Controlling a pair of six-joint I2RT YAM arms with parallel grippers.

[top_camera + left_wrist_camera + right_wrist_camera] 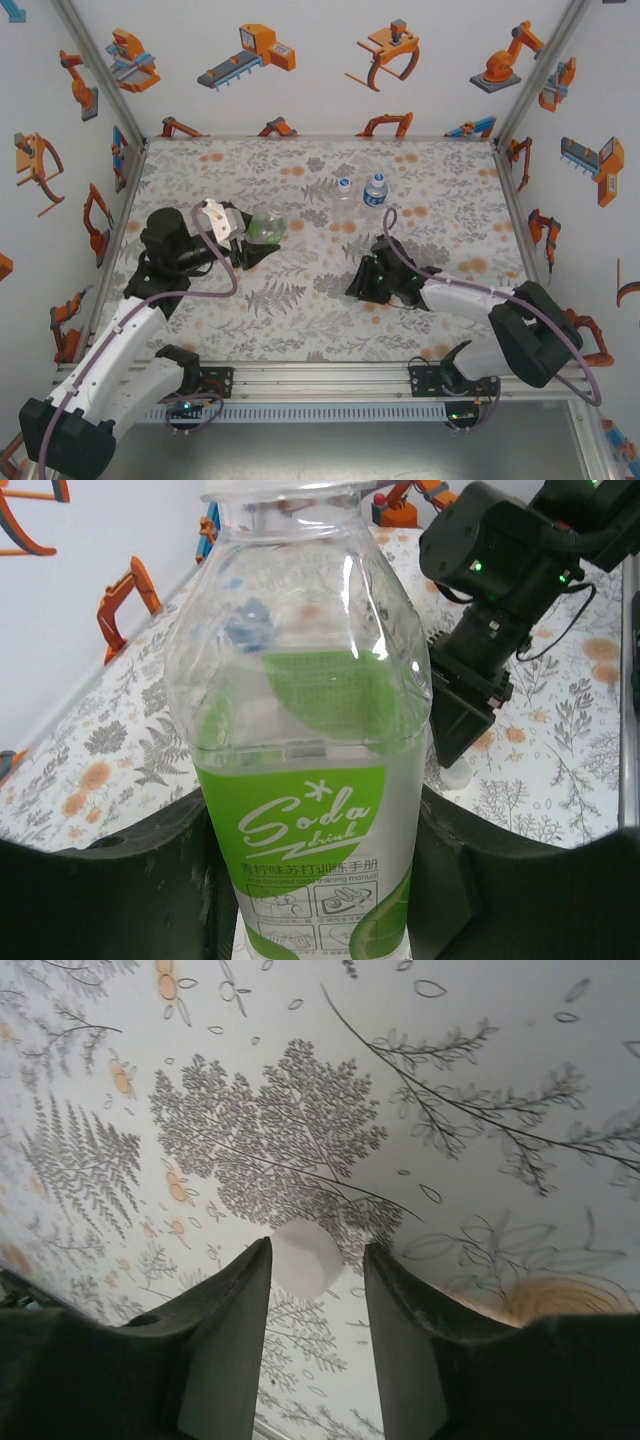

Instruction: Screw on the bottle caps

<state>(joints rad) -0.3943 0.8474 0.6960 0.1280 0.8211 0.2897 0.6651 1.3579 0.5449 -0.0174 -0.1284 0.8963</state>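
My left gripper is shut on the green-labelled bottle, which it holds tilted above the mat. In the left wrist view this bottle stands between the black fingers, and its neck at the top edge has no cap on it. My right gripper is low over the mat with its jaws open. A white bottle cap lies between its fingertips, against the left one and apart from the right one. The same cap lies under the right gripper in the left wrist view.
A plain clear bottle and a blue-labelled bottle stand upright side by side at the back middle of the floral mat. White walls with orange robot pictures close in the table on three sides.
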